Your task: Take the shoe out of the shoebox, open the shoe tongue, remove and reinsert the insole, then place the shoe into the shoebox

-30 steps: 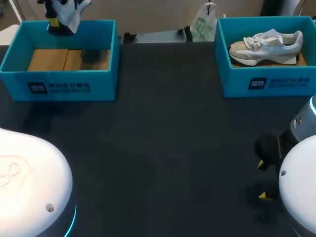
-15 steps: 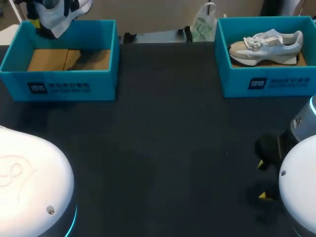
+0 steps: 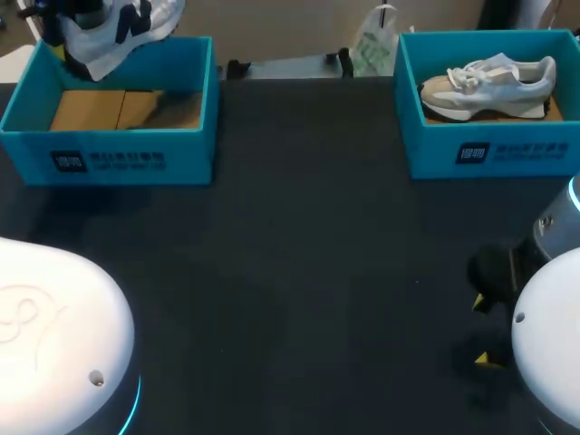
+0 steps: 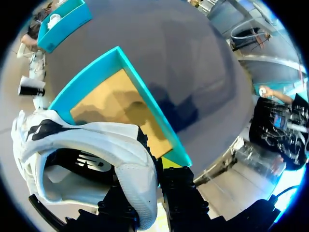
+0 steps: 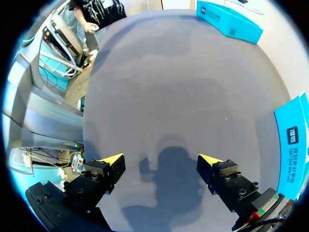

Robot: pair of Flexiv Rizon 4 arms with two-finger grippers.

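A white shoe [image 3: 118, 27] hangs above the far left corner of the left blue shoebox [image 3: 109, 159], whose cardboard floor is bare. In the left wrist view my left gripper [image 4: 157, 193] is shut on the heel of the shoe [image 4: 96, 145], with the shoebox's rim [image 4: 154, 108] below it. A second white and beige shoe [image 3: 489, 86] sits upright in the right blue shoebox [image 3: 489, 154]. My right gripper [image 3: 483, 331] is low over the table at the front right. Nothing is between its open fingers [image 5: 161, 158].
A plastic bag [image 3: 373, 45] and small black items [image 3: 237, 68] lie at the table's back edge between the boxes. White arm housings fill the front left [image 3: 54, 335] and front right [image 3: 548, 353] corners. The dark tabletop [image 3: 308, 254] spreads between the boxes.
My left gripper has shifted a little to the left over the box. The shoe has turned, and its side marking now faces the head camera. The right arm has not moved.
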